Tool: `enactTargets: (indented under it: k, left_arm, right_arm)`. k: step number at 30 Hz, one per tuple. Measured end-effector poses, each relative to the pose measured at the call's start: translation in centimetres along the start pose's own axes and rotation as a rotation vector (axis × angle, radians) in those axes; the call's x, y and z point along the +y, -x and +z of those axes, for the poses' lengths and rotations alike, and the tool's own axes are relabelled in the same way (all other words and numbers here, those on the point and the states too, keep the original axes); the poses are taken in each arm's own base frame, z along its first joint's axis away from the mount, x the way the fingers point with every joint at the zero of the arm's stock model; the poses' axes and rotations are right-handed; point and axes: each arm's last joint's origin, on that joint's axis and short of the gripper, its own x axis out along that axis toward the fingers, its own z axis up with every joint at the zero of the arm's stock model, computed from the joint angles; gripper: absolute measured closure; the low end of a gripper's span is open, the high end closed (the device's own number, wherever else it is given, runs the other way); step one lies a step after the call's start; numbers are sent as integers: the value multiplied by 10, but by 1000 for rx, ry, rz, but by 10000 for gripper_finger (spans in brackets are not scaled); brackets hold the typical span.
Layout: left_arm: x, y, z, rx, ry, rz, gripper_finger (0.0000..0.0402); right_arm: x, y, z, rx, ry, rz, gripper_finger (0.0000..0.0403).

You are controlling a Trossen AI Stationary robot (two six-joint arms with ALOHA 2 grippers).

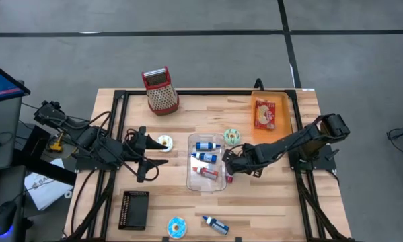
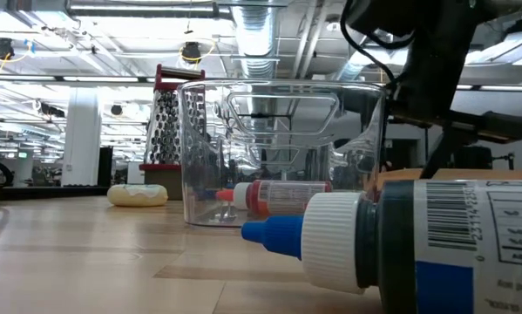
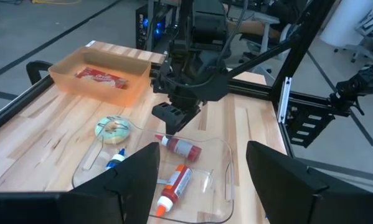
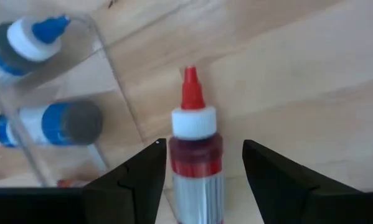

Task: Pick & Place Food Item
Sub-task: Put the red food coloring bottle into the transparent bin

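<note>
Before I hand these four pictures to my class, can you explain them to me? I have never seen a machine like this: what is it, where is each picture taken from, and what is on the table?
These are two dark robot arms at a wooden table, each ending in a two-finger gripper. One picture looks straight down, one looks level across the tabletop, and two come from cameras on the arms' wrists.

On the table: a clear tray holding small bottles, a red-capped bottle lying just outside it, a metal grater, an orange bin with a packet inside, three frosted doughnuts, a black block and another blue-capped bottle.

The right gripper is open, its fingers either side of the red-capped bottle, not yet closed on it. The left gripper waits open beside the tray. Nothing is held.
</note>
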Motion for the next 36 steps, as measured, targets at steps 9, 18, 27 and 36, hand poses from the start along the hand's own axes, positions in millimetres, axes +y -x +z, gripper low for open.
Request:
enactTargets:
  k: [9, 18, 27, 36]
  left_arm:
    - [0, 0, 1, -6, 10, -2, 165]
    - [-1, 0, 3, -26, 28, -4, 165]
    - [-1, 0, 4, -36, 34, 2, 165]
    - [-1, 0, 4, -38, 34, 7, 165]
  right_arm:
    - [-7, -16, 9, 21, -17, 3, 199]
    - [-12, -20, 10, 29, -16, 4, 199]
    - [-19, -23, 9, 49, -16, -28, 224]
    - [-23, -22, 7, 31, -8, -43, 294]
